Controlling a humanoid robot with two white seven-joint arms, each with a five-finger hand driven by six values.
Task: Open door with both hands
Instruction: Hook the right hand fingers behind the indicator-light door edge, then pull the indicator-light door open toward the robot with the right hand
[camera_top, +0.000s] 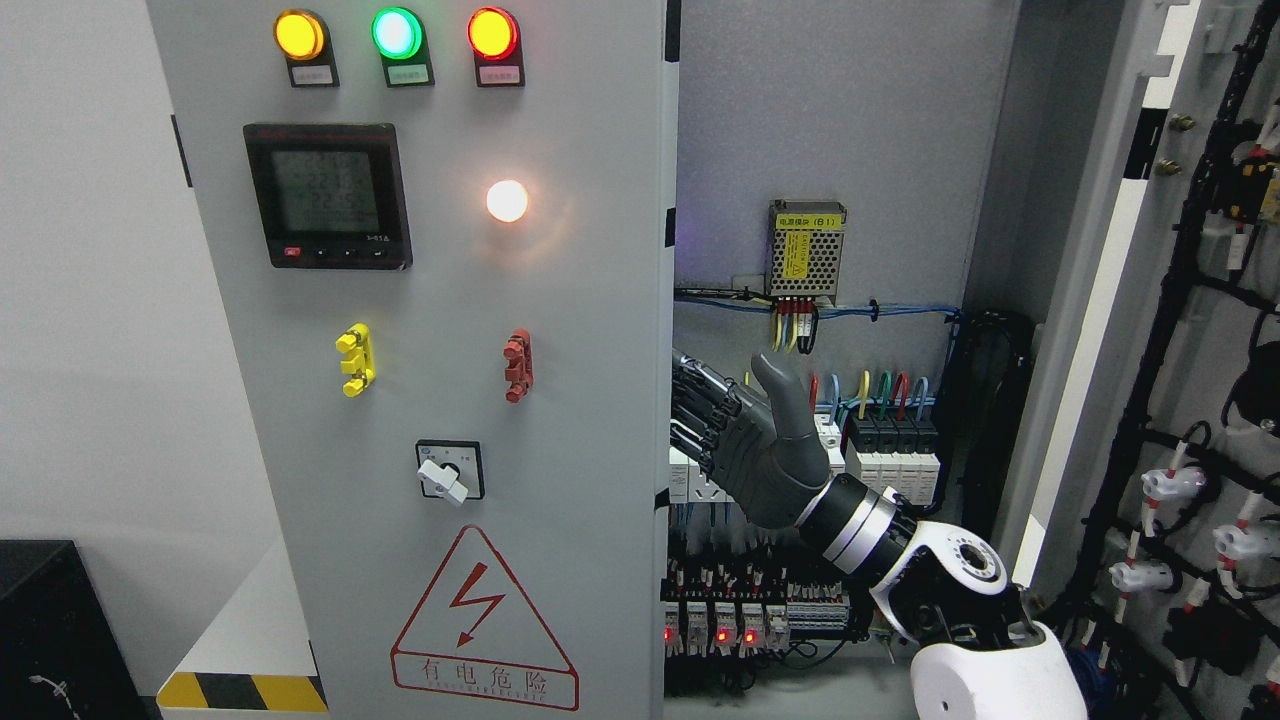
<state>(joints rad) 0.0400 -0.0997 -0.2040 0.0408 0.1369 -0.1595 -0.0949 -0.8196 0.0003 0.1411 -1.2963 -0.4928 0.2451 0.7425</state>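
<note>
**Right hand at the edge of the left cabinet door**

While the right arm rises from the lower right, its white forearm leading up through a silver wrist, the right hand (755, 440) sits inside the open cabinet (850, 130), palm turned toward the left door (560, 420). Its fingers (700, 400) are stretched out side by side and reach to that door's right edge; they seem to touch or hook it, though the edge hides their tips. The thumb points up, apart from them.

The left door looks closed or nearly so and fills the picture's middle left. The right door (1190, 350) is swung wide at the far right, showing black cable looms on its inner face.

Inside the cabinet are a meshed power supply (807, 238) with a yellow label, a row of breakers (890, 445) behind the hand, and terminal blocks with red lights below.

On the left door: three indicator lamps (396, 33), yellow, green and red; one digital meter (328, 195); one glowing white lamp (507, 201); one rotary switch (449, 471); one warning triangle (484, 620).
</note>
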